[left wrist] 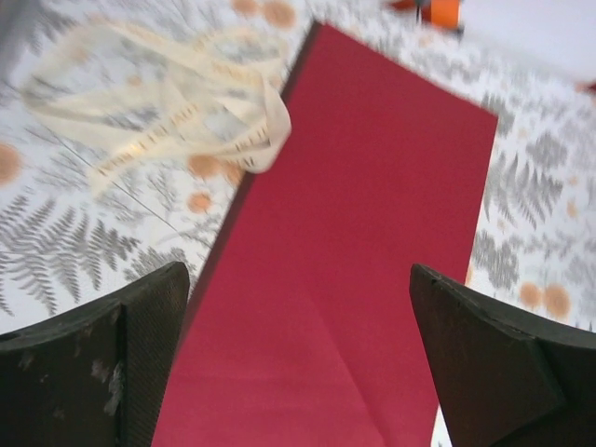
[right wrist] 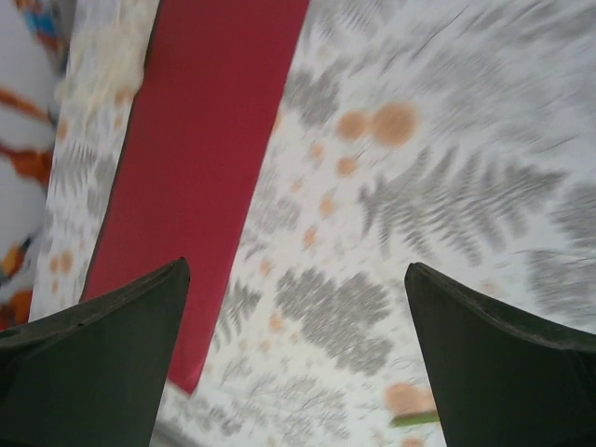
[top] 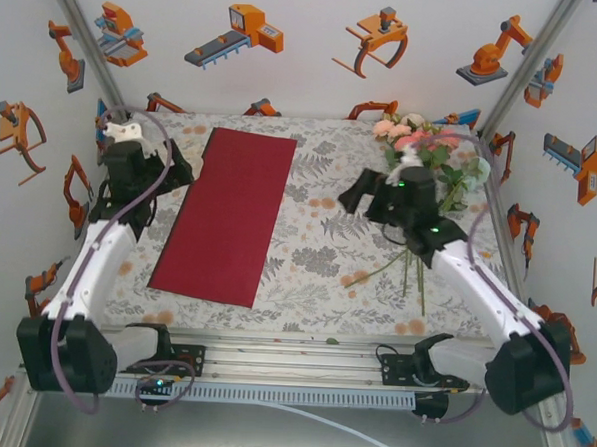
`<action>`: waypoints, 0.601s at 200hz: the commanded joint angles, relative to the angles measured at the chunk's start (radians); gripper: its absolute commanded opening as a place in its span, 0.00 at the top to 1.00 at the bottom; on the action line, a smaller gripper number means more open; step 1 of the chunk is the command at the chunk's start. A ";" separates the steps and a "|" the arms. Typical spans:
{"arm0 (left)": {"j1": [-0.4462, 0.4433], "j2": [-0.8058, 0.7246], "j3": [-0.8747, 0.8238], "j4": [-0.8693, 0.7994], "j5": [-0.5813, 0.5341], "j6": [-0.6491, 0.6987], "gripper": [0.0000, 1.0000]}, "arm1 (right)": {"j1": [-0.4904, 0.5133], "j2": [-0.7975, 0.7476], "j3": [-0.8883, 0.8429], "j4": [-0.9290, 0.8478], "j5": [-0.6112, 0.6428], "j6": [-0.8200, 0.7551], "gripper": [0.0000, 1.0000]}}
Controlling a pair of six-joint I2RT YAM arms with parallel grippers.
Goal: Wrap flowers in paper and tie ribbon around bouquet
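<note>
Your left claw (left wrist: 296,279) and right claw (right wrist: 296,270) both gape wide, empty. The large dark red matte paper sheet (top: 224,215) lies flat on the floral-print worktop (top: 322,255) under the left claw: likely light and crease-prone, so pinch an edge. The pink, peach and white rose bunch (top: 413,139) lies behind the right claw; take its thin stems, not the fragile blooms.
</note>
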 commanded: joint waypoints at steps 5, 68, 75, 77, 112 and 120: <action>0.021 0.241 0.106 -0.263 0.154 0.030 0.16 | 0.163 0.146 0.078 0.009 0.041 0.078 0.12; 0.026 0.619 0.351 -0.451 0.081 0.112 0.34 | 0.380 0.509 0.218 0.095 0.137 0.078 0.16; 0.027 0.622 0.338 -0.447 0.071 0.112 0.34 | 0.395 0.537 0.228 0.103 0.138 0.074 0.16; 0.027 0.622 0.335 -0.446 0.068 0.113 0.34 | 0.398 0.546 0.232 0.105 0.139 0.073 0.16; 0.028 0.694 0.365 -0.462 0.050 0.139 0.33 | 0.424 0.655 0.281 0.139 0.111 0.057 0.19; 0.028 0.718 0.385 -0.473 0.051 0.148 0.33 | 0.427 0.672 0.287 0.158 0.104 0.052 0.22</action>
